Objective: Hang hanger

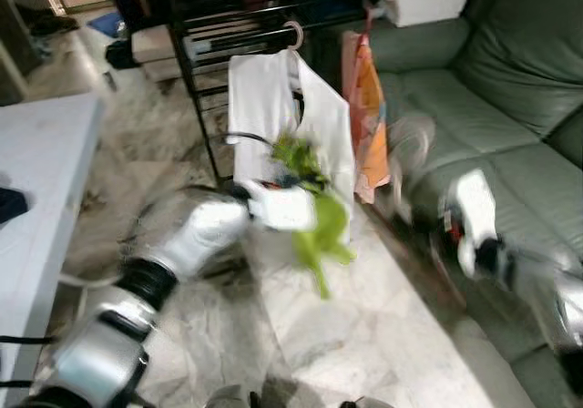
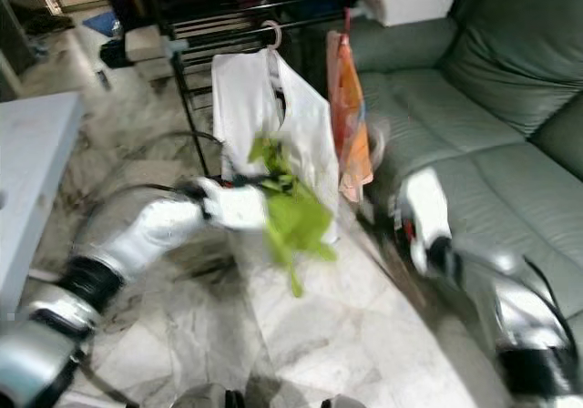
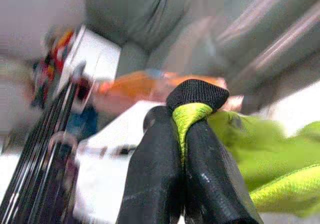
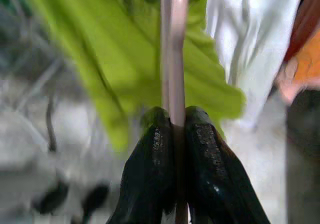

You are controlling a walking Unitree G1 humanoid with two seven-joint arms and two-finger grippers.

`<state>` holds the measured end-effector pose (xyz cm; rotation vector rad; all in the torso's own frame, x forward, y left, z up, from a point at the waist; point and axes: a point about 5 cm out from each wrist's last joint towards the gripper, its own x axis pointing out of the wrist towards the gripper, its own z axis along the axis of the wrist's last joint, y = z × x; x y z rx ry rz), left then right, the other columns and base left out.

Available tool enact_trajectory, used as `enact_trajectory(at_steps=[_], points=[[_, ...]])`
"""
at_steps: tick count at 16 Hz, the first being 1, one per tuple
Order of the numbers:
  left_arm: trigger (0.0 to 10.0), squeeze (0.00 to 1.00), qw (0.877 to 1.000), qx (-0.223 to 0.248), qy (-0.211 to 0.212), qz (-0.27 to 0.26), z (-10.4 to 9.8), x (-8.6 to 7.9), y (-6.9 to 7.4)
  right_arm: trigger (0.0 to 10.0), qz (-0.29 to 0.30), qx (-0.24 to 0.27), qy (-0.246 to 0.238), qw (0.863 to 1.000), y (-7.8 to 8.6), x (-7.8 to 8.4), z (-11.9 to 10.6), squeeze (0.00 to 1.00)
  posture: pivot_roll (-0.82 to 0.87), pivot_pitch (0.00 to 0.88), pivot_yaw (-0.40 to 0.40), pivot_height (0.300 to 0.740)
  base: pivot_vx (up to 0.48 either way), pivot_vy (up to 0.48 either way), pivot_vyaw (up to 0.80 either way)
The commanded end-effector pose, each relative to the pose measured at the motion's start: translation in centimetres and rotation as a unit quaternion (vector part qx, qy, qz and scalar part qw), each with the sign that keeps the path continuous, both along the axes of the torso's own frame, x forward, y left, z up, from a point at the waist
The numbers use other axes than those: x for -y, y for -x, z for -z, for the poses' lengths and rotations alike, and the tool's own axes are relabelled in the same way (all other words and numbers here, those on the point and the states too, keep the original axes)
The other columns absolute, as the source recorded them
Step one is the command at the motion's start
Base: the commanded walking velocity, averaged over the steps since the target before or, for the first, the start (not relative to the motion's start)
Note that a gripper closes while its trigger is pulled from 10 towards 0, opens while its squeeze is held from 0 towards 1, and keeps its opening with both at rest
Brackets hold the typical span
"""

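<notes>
**Left eye view: green garment held up before the drying rack**

The left end effector has its two black fingers pinched shut on the bright lime-green cloth garment, holding it above the marble floor, in front of a white shirt hung on the black metal drying rack. In the right wrist view, the right end effector is clamped on a thin pale pink hanger rod. A grey-green leather sofa stands to the right.
</notes>
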<state>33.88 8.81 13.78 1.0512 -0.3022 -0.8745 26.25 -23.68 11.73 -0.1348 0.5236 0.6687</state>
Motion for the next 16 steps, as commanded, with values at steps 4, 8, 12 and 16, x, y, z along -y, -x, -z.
enact_trajectory(at_steps=[4, 8, 12, 16], points=[[10.0, 0.00, 0.997, 0.036, -0.054, -0.047, -1.1, -2.9, -2.0, 10.0, -0.135, -0.028, 0.075, 0.988, 3.0, 2.8, -2.8, 0.00, -0.07, 0.000, 0.051, 0.740, 0.000, 0.000, 0.00], [10.0, 0.00, 0.995, 0.024, -0.077, 0.051, -0.7, -2.8, -0.6, 10.0, -0.192, -0.022, 0.077, 0.978, 2.9, 2.5, -4.4, 0.00, -0.07, 0.000, 0.053, 0.740, 0.000, 0.000, 0.00], [10.0, 0.00, 0.991, 0.019, -0.095, 0.097, -0.4, -2.8, -0.1, 10.0, -0.227, -0.027, 0.076, 0.971, 2.8, 2.1, -4.4, 0.00, -0.05, 0.000, 0.053, 0.740, 0.000, 0.000, 0.00], [10.0, 0.00, 0.987, 0.053, -0.106, 0.110, -1.4, -3.0, -0.5, 10.0, -0.243, -0.046, 0.068, 0.967, 2.9, 2.1, -4.2, 0.00, -0.05, 0.000, 0.051, 0.740, 0.000, 0.000, 0.00]])
